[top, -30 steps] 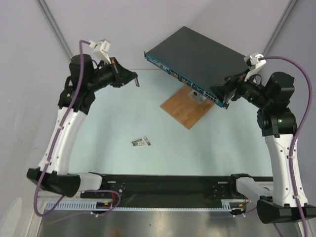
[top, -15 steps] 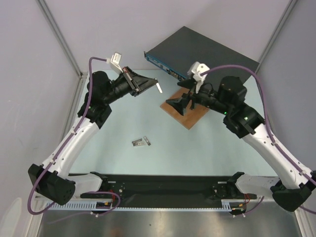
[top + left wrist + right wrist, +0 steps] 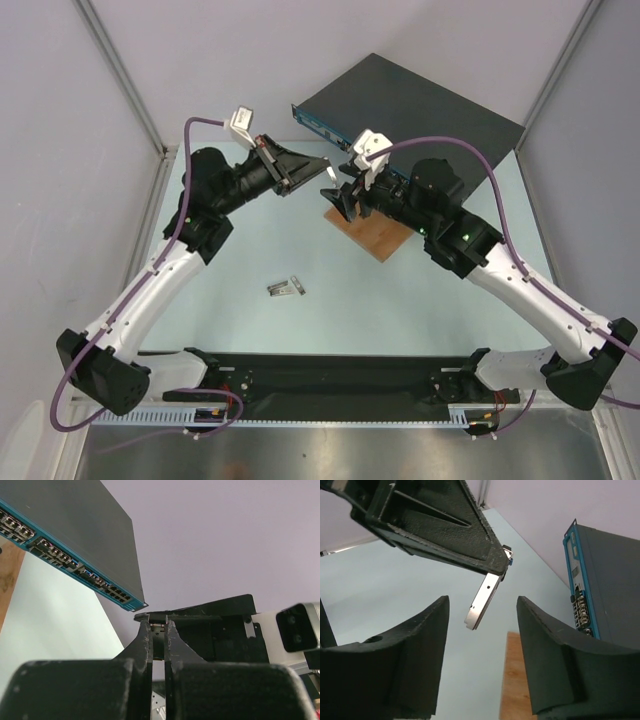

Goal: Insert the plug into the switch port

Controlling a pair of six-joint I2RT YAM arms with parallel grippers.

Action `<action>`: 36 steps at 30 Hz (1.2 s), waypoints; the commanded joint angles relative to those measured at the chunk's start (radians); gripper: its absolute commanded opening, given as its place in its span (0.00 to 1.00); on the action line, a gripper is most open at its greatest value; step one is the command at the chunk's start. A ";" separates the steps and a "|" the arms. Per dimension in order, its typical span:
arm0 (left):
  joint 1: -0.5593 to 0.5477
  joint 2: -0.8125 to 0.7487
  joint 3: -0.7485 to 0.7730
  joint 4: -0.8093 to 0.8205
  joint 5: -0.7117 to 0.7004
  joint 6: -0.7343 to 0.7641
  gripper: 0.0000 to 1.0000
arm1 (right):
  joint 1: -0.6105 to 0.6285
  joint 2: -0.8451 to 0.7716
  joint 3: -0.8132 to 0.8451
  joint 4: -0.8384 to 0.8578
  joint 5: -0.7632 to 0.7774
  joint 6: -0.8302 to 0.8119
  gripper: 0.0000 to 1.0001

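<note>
The switch (image 3: pixel 420 105) is a flat dark box with a blue port face (image 3: pixel 65 562), raised at the back on a wooden board (image 3: pixel 375 235). My left gripper (image 3: pixel 320 170) is shut on the plug (image 3: pixel 484 600), a thin silver module that sticks out past its fingertips in mid-air in front of the switch. In the left wrist view only the plug's end (image 3: pixel 158 626) shows between the fingers. My right gripper (image 3: pixel 482 607) faces it, open, with one jaw on each side of the plug's free end and not touching it. The switch (image 3: pixel 605 580) lies to its right.
Two small loose modules (image 3: pixel 286 288) lie on the pale table in front of the arms. The wooden board (image 3: pixel 516 680) shows under the right gripper. Grey walls enclose the table on the left, right and back.
Both arms swung in to the middle. The right gripper left the switch's right corner and came around the plug held by the left gripper, its jaws narrowing.
</note>
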 commanded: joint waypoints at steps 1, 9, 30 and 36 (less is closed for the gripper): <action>-0.016 -0.028 -0.002 0.023 -0.008 -0.017 0.00 | 0.010 0.011 0.030 0.067 0.058 -0.026 0.59; -0.038 -0.046 0.017 -0.003 0.024 0.069 0.14 | -0.024 0.013 0.042 0.035 -0.015 0.002 0.00; -0.119 -0.295 0.033 -0.649 0.234 2.063 0.67 | -0.380 0.126 0.065 -0.375 -1.124 0.415 0.00; -0.272 -0.267 0.027 -0.712 0.133 2.270 0.55 | -0.306 0.097 -0.038 -0.332 -1.153 0.511 0.00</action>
